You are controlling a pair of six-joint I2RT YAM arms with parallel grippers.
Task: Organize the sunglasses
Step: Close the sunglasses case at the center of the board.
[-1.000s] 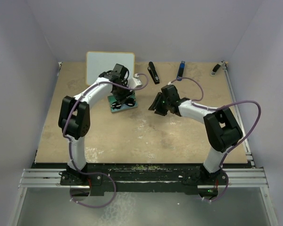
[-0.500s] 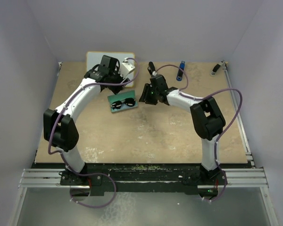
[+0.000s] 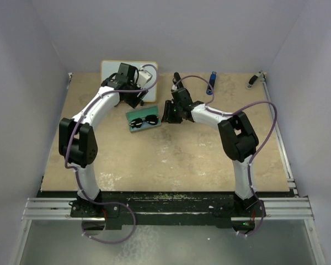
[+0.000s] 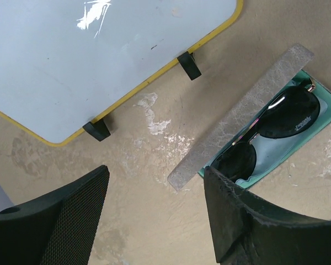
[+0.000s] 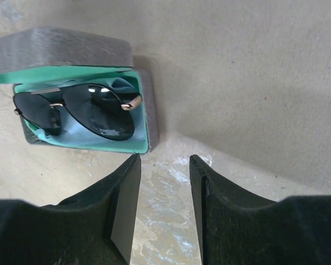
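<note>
The sunglasses point(image 5: 94, 113) sit in the open case point(image 5: 146, 110) — closing it likely remains; left end effector point(image 4: 154, 187) and right end effector point(image 5: 164, 182) gape empty.

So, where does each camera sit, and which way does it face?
Top external: above, behind the arm bases, facing down onto the tan table; both white arms show.
Left wrist: on the left arm, facing down at the yellow-edged whiteboard and the open grey case; the black left fingers show, apart.
Right wrist: on the right arm, facing down at the dark aviator sunglasses in that case; the black right fingers show, apart.
Shared: both wrist views show case and sunglasses.
</note>
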